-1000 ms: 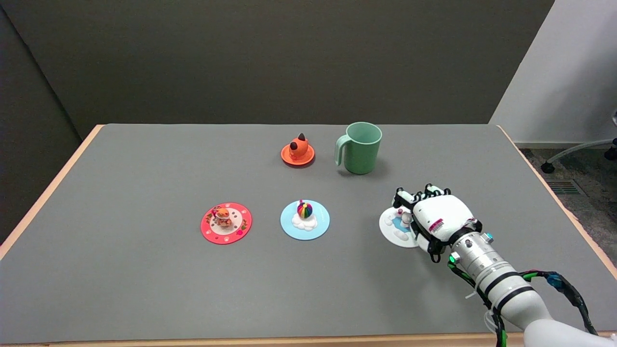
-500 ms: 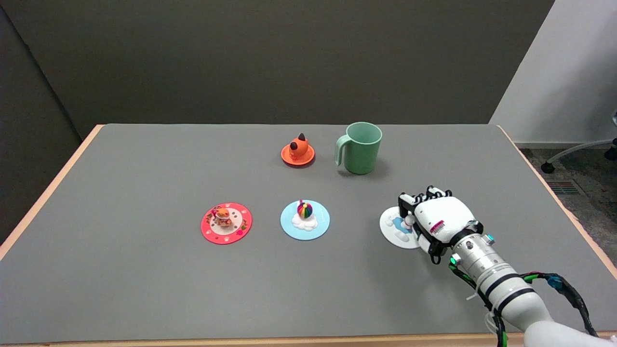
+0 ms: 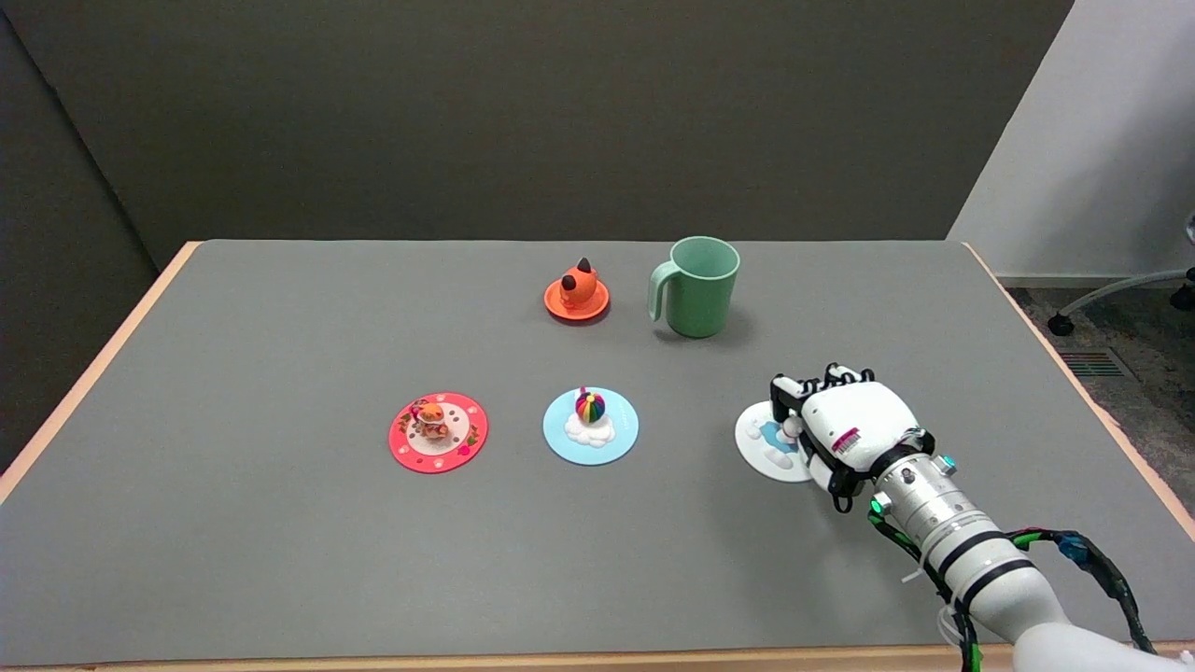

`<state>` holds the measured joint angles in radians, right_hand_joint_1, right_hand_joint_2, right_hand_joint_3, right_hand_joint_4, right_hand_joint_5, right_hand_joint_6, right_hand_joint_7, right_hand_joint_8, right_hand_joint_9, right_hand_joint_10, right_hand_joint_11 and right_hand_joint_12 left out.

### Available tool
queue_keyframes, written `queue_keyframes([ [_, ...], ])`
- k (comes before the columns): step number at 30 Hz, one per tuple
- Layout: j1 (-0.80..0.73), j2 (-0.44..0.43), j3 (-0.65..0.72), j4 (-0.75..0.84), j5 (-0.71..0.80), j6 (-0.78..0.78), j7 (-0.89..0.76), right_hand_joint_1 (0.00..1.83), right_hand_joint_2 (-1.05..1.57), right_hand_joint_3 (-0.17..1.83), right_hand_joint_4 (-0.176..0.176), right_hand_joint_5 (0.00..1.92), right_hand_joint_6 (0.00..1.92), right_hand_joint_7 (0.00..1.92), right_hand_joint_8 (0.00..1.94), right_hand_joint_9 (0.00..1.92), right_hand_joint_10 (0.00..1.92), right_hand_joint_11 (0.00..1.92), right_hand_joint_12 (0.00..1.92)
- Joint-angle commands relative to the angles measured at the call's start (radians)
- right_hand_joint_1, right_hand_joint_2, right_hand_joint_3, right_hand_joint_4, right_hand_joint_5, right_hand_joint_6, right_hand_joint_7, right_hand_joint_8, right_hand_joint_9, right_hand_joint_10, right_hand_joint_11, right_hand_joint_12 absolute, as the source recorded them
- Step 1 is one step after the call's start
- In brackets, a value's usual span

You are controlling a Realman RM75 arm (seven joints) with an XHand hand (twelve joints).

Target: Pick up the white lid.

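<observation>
The white lid lay flat on the grey worktop, toward the right side of the near row of lids. Only its left portion was visible; the right portion was covered by the right hand.

From left to right, the near row held a red lid with a small animal figure on top, a light blue lid with a rainbow-striped ball on a white cloud, and then the white lid, which showed a blue-and-white pattern. The three lids were well apart from one another. Farther back, an orange lid with a fox-like figure stood just beside a green mug, whose handle faced left.

The right hand sat directly over the white lid's right half, back upward. The fingers curled downward over the lid's far edge and centre, set close together. Contact between the fingers and the lid's knob could not be determined, because the hand hid that area. The lid appeared to rest on the worktop.
</observation>
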<state>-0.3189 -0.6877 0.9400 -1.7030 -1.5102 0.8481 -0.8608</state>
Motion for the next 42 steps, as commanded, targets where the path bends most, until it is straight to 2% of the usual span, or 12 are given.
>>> queue_keyframes([
  [1, 0.047, 0.006, 0.025, -0.034, 0.019, -0.125, 0.003, 1.12, 1.23, 0.13, 0.016, 0.64, 1.59, 0.70, 1.36, 0.72, 0.80, 0.41, 1.43],
  [5, 0.068, 0.011, 0.052, -0.062, 0.082, -0.176, -0.004, 1.13, 1.21, 0.13, 0.013, 0.66, 1.56, 0.74, 1.31, 0.75, 0.78, 0.46, 1.40],
  [12, 0.088, 0.016, 0.118, -0.099, 0.104, -0.257, -0.011, 1.14, 1.18, 0.14, 0.012, 0.69, 1.52, 0.78, 1.25, 0.79, 0.75, 0.48, 1.40],
  [17, 0.095, 0.019, 0.165, -0.119, 0.187, -0.322, -0.071, 1.15, 1.16, 0.15, 0.010, 0.72, 1.49, 0.81, 1.20, 0.81, 0.74, 0.54, 1.37],
  [34, 0.095, 0.022, 0.249, -0.140, 0.342, -0.414, -0.179, 1.18, 1.12, 0.15, 0.010, 0.78, 1.39, 0.89, 1.09, 0.87, 0.70, 0.63, 1.32],
  [42, 0.100, 0.025, 0.279, -0.141, 0.353, -0.434, -0.182, 1.19, 1.11, 0.16, 0.010, 0.79, 1.37, 0.91, 1.07, 0.89, 0.70, 0.64, 1.32],
])
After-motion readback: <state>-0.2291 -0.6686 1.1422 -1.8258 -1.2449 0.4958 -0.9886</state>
